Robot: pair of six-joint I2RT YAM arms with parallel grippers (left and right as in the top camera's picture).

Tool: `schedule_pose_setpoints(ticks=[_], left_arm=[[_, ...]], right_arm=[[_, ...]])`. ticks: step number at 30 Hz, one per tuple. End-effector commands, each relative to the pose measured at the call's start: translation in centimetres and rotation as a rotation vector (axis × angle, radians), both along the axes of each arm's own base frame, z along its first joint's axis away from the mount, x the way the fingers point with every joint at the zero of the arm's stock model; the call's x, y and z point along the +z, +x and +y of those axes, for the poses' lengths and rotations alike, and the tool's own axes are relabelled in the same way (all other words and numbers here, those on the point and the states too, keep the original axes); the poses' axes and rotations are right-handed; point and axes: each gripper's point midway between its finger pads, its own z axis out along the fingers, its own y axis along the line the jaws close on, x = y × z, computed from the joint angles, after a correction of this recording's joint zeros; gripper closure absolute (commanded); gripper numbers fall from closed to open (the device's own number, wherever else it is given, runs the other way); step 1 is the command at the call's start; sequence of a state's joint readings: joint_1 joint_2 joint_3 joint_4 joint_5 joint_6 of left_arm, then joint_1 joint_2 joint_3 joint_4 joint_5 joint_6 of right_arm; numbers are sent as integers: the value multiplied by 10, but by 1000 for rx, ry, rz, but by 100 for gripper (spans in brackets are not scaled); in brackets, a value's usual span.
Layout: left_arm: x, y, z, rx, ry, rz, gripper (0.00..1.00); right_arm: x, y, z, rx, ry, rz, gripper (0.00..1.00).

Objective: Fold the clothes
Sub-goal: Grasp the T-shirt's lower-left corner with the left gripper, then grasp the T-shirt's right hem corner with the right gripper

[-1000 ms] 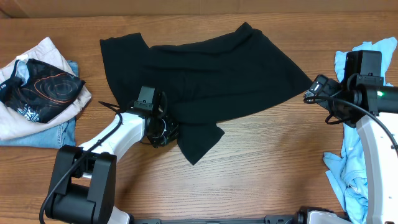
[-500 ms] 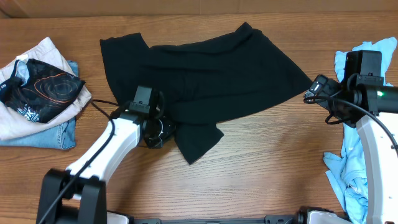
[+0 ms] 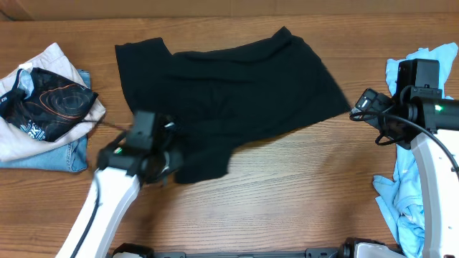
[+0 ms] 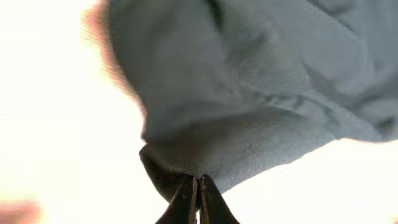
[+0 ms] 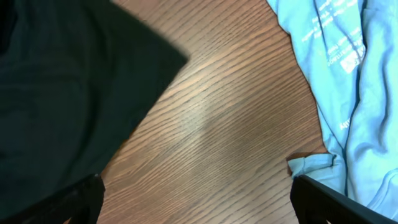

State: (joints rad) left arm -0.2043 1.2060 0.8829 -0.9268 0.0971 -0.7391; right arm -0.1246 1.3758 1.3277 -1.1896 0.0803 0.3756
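Overhead first: black T-shirt (image 3: pixel 237 86) lies spread and wrinkled across the middle of the wooden table (image 3: pixel 301 186), far wider than either gripper. I have the left gripper (image 3: pixel 166 162) at its lower left hem corner, I judge to drag that edge outward to spread the shirt; the arm is motion-blurred. Right gripper (image 3: pixel 361 106) hovers just beside the shirt's right corner, contact I cannot tell. Light blue T-shirt (image 3: pixel 405 204) is bunched at the right table edge; a folded pile (image 3: pixel 43 107) sits far left, well apart. Left wrist: fingers (image 4: pixel 186 199) pressed together, pinching a fold of thin matte knit that drapes away soft and limp; washed-out exposure makes it look grey. Right wrist: fingers (image 5: pixel 78 198) spread wide, nothing between, bare wood grain under them, black cloth at left, blue cloth with small white print at right
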Motion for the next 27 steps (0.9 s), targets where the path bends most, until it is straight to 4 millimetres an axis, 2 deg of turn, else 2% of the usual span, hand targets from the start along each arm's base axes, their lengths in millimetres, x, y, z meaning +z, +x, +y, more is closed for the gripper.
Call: schedule_pose_setpoints(ticks=[1,4,8,16,18,23,27], left_arm=[[25,-3,50,105,164,-108,96],[43,-7,64,122,177,-180,96],[52,-9,68,130,187,-222,96],[44,-8,68,125,190,-183,96],[40,-8,68,124,192,-168,96],[36,-7,68,121,195,-145,96],[34,-7,68,121,196,-139,96]], right_arm=[[-2,7,3,38,11,6,0],[-19,11,12,60,67,54,0],[-52,13,32,141,168,141,2],[-126,5,52,208,260,282,3],[-144,5,67,270,340,292,5],[-173,2,73,291,377,321,6],[-185,0,74,295,381,320,10]])
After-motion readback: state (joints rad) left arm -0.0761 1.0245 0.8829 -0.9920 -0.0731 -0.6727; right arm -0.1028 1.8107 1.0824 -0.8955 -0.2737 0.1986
